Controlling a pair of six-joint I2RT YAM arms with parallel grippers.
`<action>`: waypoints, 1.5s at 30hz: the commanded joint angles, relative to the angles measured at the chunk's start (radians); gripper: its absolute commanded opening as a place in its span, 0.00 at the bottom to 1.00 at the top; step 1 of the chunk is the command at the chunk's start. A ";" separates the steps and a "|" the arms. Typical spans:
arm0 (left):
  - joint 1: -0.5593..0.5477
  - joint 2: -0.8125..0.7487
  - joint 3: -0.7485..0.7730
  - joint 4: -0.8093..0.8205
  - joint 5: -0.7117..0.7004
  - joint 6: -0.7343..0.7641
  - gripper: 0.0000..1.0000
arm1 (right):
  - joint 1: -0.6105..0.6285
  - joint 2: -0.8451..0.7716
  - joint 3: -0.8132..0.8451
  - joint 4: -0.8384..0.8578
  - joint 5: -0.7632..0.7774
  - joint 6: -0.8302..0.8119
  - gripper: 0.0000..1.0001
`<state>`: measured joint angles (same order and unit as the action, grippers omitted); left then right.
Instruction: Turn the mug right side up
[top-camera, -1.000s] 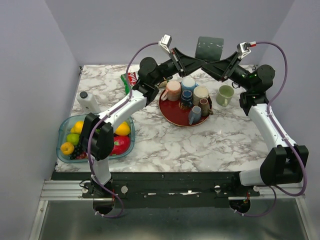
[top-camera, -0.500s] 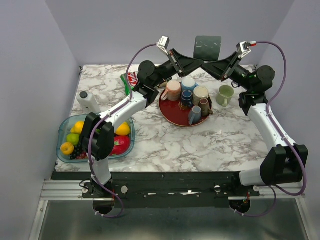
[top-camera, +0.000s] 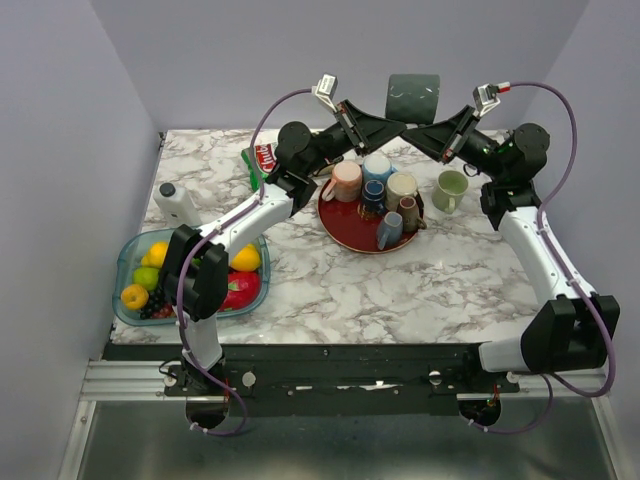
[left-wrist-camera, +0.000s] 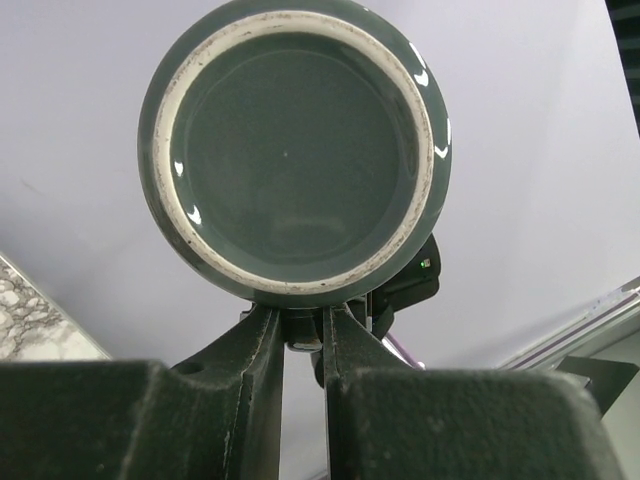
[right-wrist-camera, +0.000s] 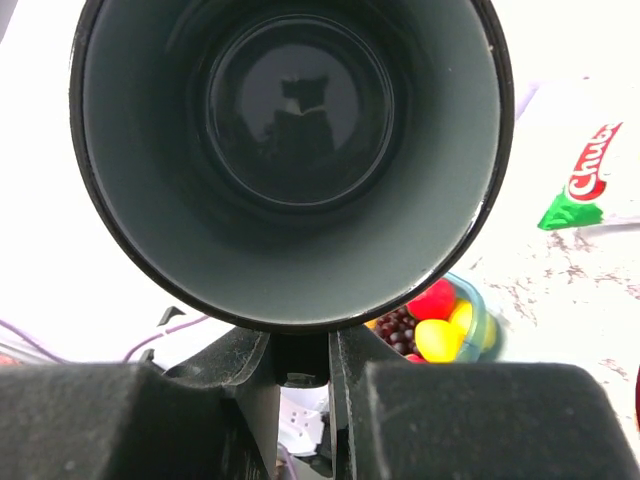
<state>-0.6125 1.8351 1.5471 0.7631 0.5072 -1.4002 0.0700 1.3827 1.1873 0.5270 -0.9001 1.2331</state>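
You have the job roughly half done, by my reading. Your left gripper (top-camera: 397, 126) reaches up over the far edge of the table, its fingers drawn close on a dark piece under the mug (top-camera: 413, 97), most likely the handle. Its wrist camera looks straight at the mug's unglazed foot ring. The mug hangs in the air above the middle of the far edge, lying on its side: base toward your left arm, mouth toward your right, touching nothing on the table. Your right gripper (top-camera: 428, 132) meets it from the other side, fingers likewise pinched on that same dark piece below the rim, and its camera stares down the empty bore.

What is left, I judge: roll the mouth upward, let one arm give up its hold, lower the mug onto bare marble and release.

On the table (top-camera: 420, 290), white marble with grey veins, a fruit bowl (top-camera: 125, 270) sits at the near-left corner, a white bottle (top-camera: 176, 203) by the left edge, a snack packet (top-camera: 262, 157) toward the far edge. A red plate (top-camera: 345, 232) carrying several mugs sits at centre, and a pale green mug (top-camera: 449, 189) stands just right of it. Plain lilac-grey walls close in the left, far and right sides.
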 joint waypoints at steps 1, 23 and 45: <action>-0.009 -0.069 0.004 0.006 0.050 0.055 0.07 | -0.007 -0.045 0.066 -0.117 0.090 -0.122 0.01; 0.010 -0.214 0.008 -0.823 -0.134 0.705 0.99 | -0.047 -0.140 0.229 -0.899 0.743 -0.697 0.01; 0.010 -0.214 -0.010 -1.073 -0.262 0.958 0.99 | -0.207 0.058 -0.005 -0.858 1.233 -0.934 0.01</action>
<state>-0.6033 1.6524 1.5471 -0.2844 0.2798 -0.5014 -0.1333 1.3991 1.1778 -0.4587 0.3103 0.3202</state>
